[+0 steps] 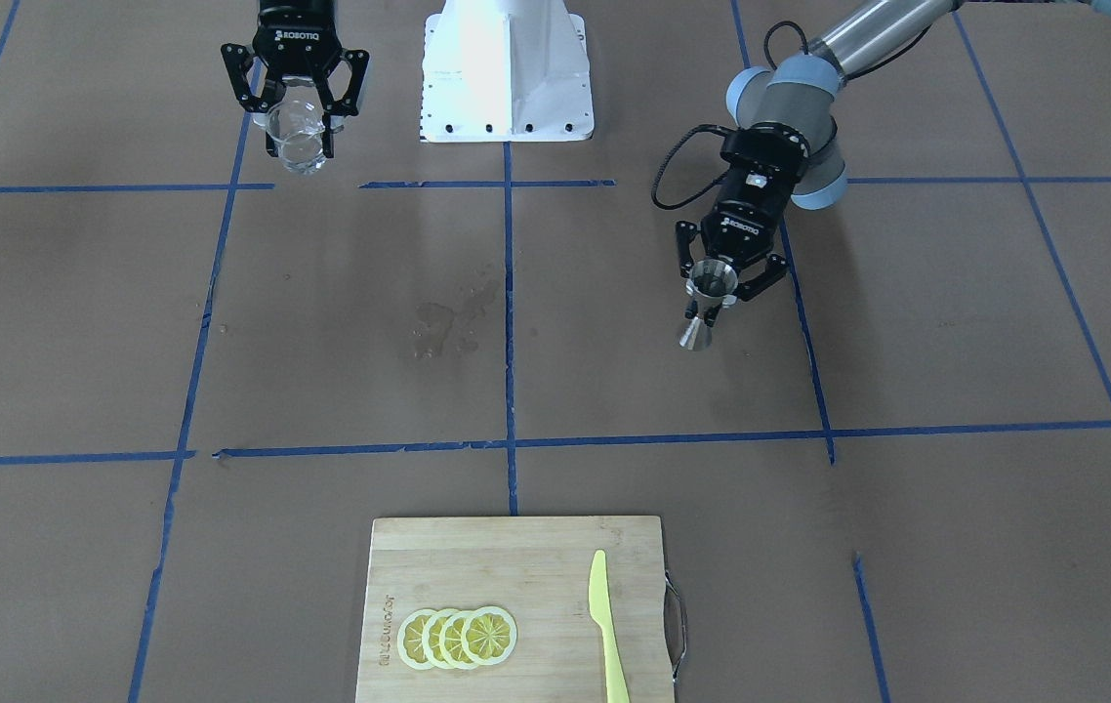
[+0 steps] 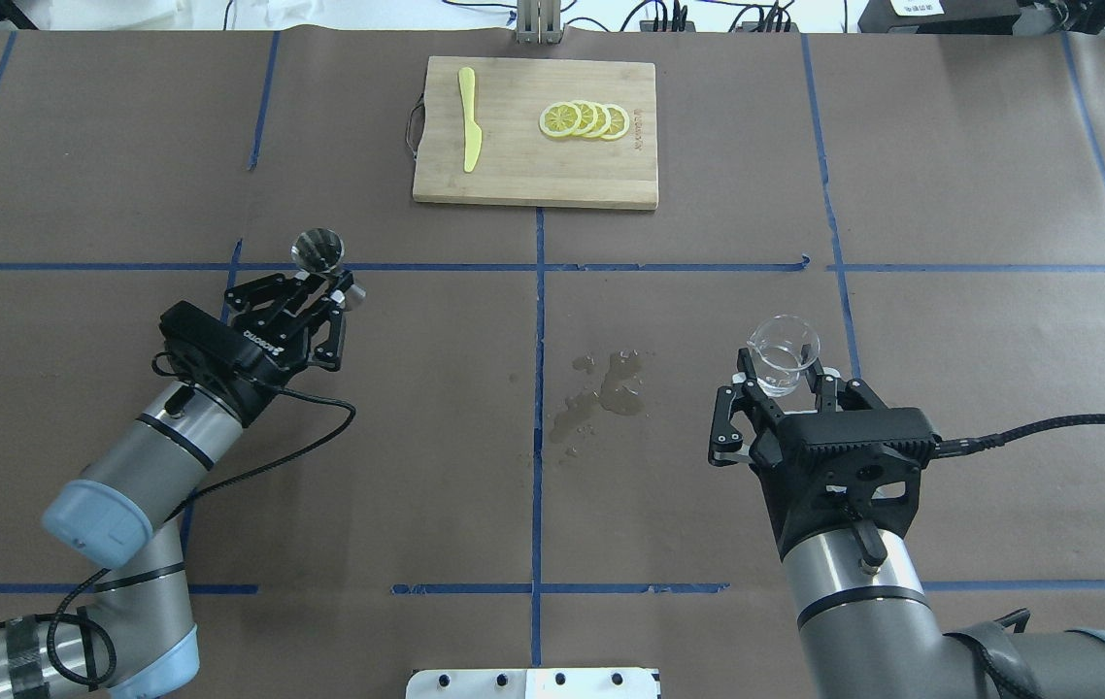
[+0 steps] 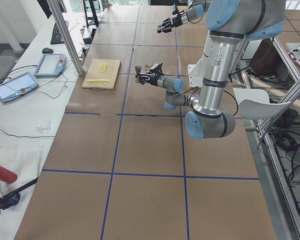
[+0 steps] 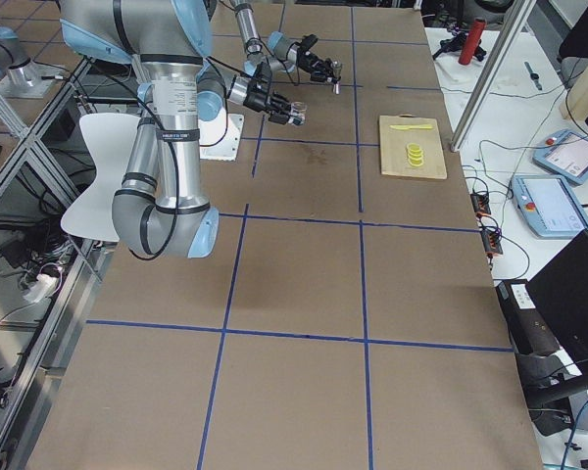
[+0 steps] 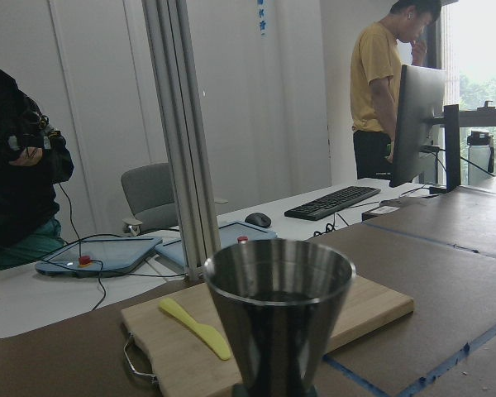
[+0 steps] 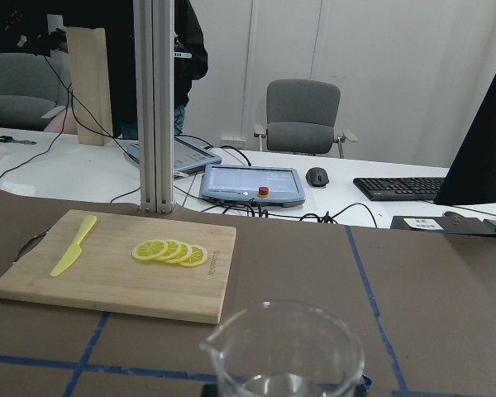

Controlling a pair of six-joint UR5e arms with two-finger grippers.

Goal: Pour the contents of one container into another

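Two hands, each holding its vessel, well apart.
Left hand (image 2: 329, 283) pinches steel jigger (image 2: 318, 249) upright; right hand (image 2: 784, 377) pinches glass cup (image 2: 784, 351) upright; wet patch (image 2: 601, 388) on bench (image 2: 999, 194) between.

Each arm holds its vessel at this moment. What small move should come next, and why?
Probably bring the right claw with the glass cup sideways toward the steel jigger in the left claw: both vessels are gripped but far apart, with a wet patch between them.
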